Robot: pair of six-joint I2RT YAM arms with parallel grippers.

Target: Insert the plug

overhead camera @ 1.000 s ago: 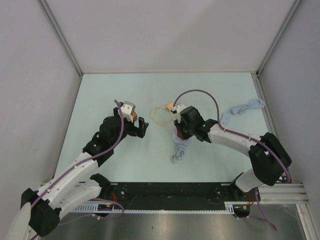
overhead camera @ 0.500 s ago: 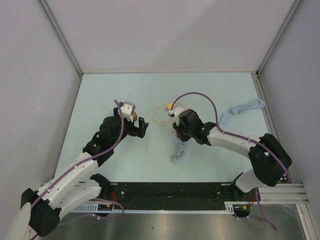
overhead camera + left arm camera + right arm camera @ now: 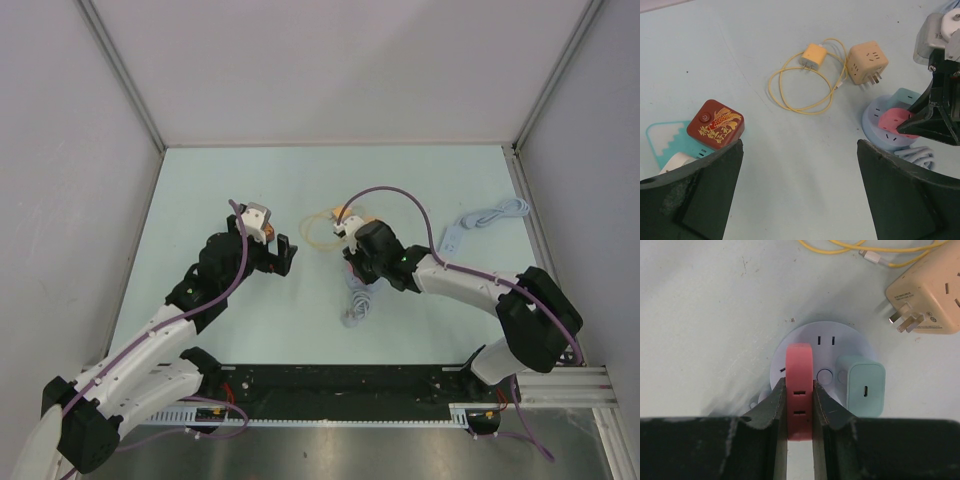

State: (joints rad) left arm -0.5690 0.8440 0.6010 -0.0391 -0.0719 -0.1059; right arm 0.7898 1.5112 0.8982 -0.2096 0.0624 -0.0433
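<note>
My right gripper (image 3: 799, 385) is shut on a pink plug (image 3: 799, 360) and holds it on edge over the round pale blue socket block (image 3: 827, 332). Whether the plug's pins are in the slots is hidden. A teal charger (image 3: 866, 387) sits plugged into the block to the right of the pink plug. In the left wrist view the pink plug (image 3: 892, 120) rests on the block (image 3: 874, 127) under the right gripper's fingers (image 3: 932, 122). My left gripper (image 3: 799, 150) is open and empty above bare table, left of the block. In the top view the right gripper (image 3: 352, 262) covers the block.
A beige cube adapter (image 3: 867, 62) with bare prongs lies behind the block. A yellow charger (image 3: 813, 54) with a looped yellow cable (image 3: 800, 107) lies beside it. A red box with a gold fish (image 3: 716, 123) sits on a teal card (image 3: 662, 140). A pale cable (image 3: 485, 218) lies at back right.
My right gripper has turned a little with the pink plug held in it. The left arm has not moved.
</note>
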